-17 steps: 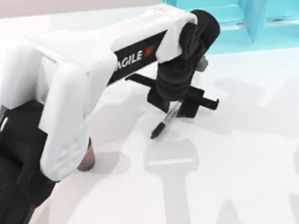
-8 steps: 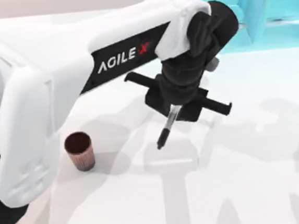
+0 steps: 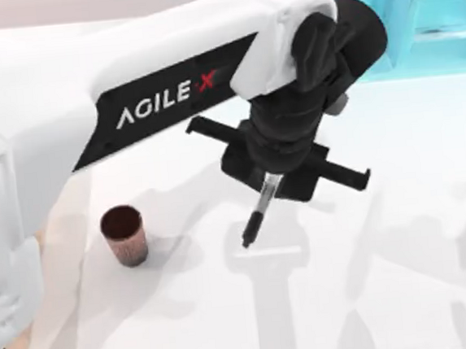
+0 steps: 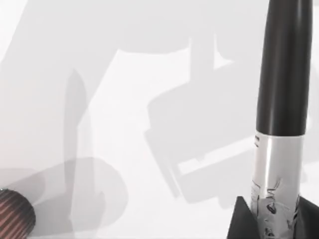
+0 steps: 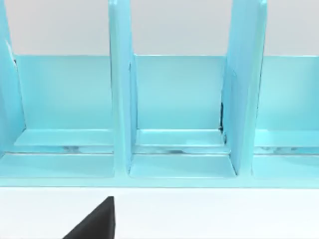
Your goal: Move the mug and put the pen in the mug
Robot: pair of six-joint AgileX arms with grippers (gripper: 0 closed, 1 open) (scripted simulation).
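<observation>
Your bench is white and bare around the work, with a turquoise shelf rack at its far edge, which the right wrist camera faces; whether the right pincer is open, you cannot tell. The left arm reaches across from the left side, its left pincer above the middle of the bench, closed onto the pen. The pen hangs nearly upright, tilted slightly, tip down and clear of the bench; the hold sits on its grey-white labelled middle. The mug stands upright on the bench, left of the pen and well apart. My guess: the pen is light, stiff and slick, so keep a firm mid-barrel grip. The mug looks light and tippy; take it by the rim or wall.
</observation>
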